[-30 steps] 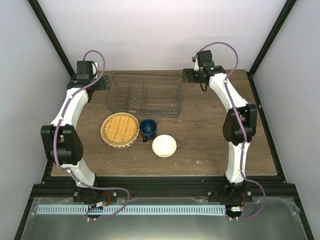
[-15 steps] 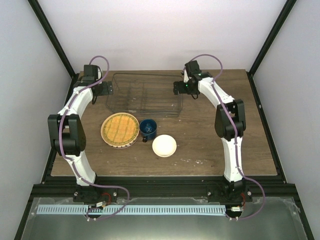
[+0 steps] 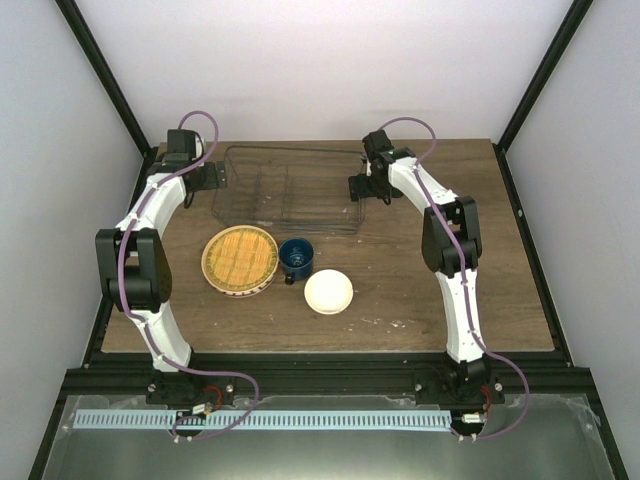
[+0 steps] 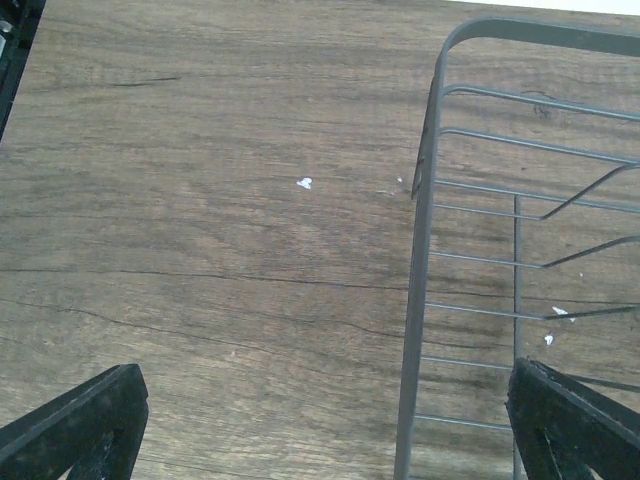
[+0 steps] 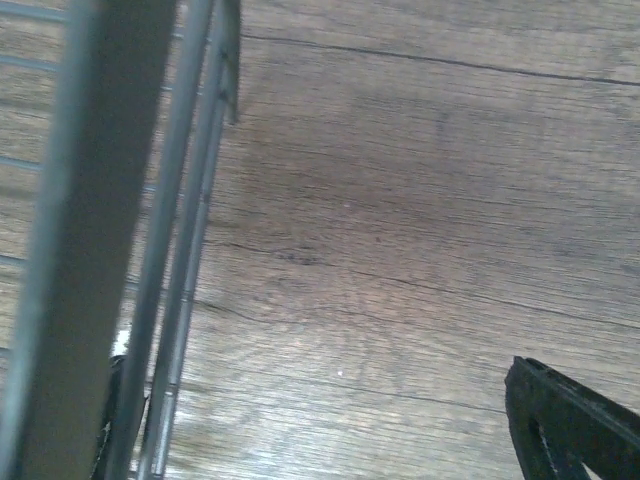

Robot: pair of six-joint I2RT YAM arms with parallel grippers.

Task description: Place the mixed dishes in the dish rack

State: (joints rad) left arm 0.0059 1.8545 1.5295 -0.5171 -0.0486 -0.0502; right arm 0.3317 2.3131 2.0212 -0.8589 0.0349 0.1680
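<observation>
Wire dish rack (image 3: 290, 190) — left pincer (image 3: 214, 178) and right pincer (image 3: 359, 188) gape at its ends.

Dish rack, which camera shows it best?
The top external view: the whole dish rack shows, dividers included. The left wrist view catches only one end's wires; the right wrist view, a blurred edge.
</observation>
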